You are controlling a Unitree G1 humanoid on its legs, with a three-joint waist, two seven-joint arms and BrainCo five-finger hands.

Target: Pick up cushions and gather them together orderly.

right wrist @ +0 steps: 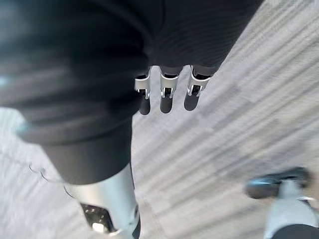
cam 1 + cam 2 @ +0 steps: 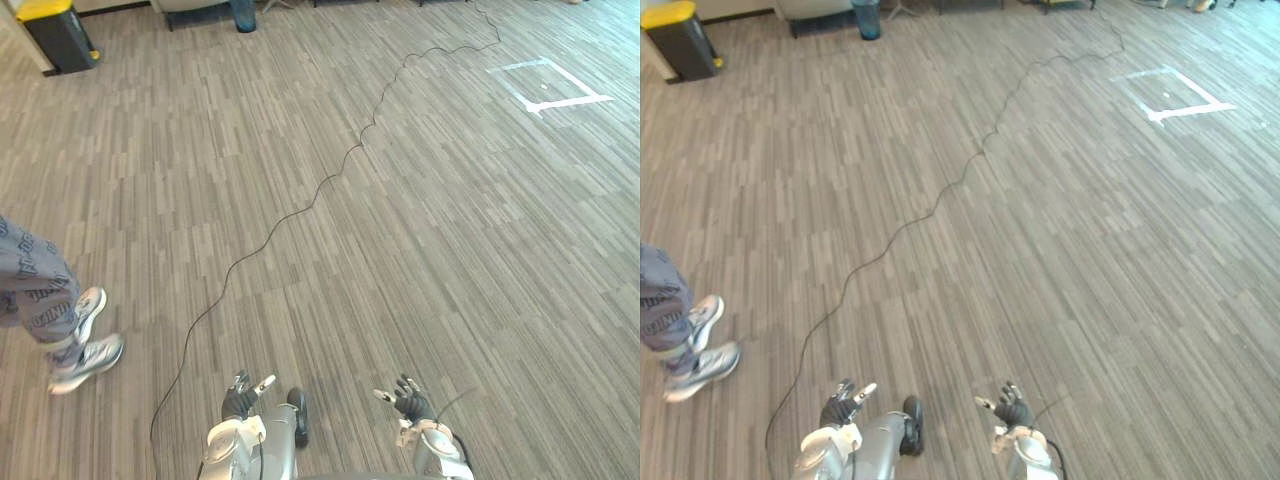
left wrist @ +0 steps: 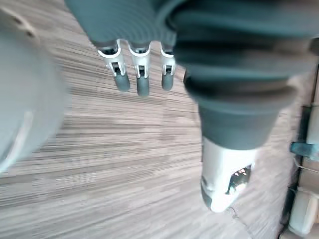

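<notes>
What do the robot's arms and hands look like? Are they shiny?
A bit shiny, yes. The left arm and right arm are smooth, rounded, silver-grey shells. The left hand and right hand each have a dark ribbed cover over the back and wrist, like a wrinkly glove. The slim silver fingers have dark rounded tips, and the silver thumb is chunkier.

No legible text; trouser print [image 2: 30, 282] seemingly unclear.

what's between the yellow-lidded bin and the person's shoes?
Nothing: a bare stretch of striped floor lies between the yellow-lidded bin and the person's shoes, as the left eye view shows.
</notes>
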